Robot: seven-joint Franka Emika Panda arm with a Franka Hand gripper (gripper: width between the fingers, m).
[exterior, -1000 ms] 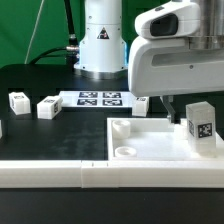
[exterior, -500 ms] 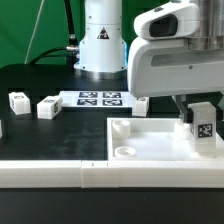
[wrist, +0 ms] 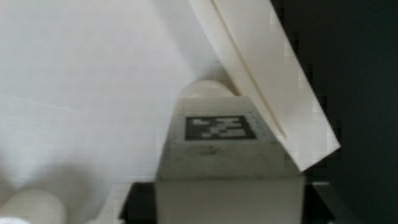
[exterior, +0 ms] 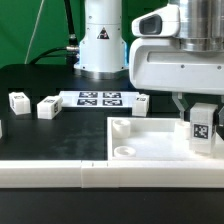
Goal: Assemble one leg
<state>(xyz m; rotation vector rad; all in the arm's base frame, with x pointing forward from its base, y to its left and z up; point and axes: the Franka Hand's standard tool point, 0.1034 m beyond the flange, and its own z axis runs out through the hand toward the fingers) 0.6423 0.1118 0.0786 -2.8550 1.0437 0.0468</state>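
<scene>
The gripper (exterior: 200, 110) stays clenched on the leg (exterior: 203, 127), which is at the front corner of the tray (exterior: 150, 148), on the exterior view's right. It looks nearly ready to be seated.

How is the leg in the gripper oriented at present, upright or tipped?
Upright: the leg stands taller than wide in the gripper, its tag face vertical.

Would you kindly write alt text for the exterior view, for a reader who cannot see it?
The robot's hand holds a small white tagged leg upright at a corner of the white tray, on the exterior view's right. A few loose white blocks and the marker board lie on the black table behind.
</scene>
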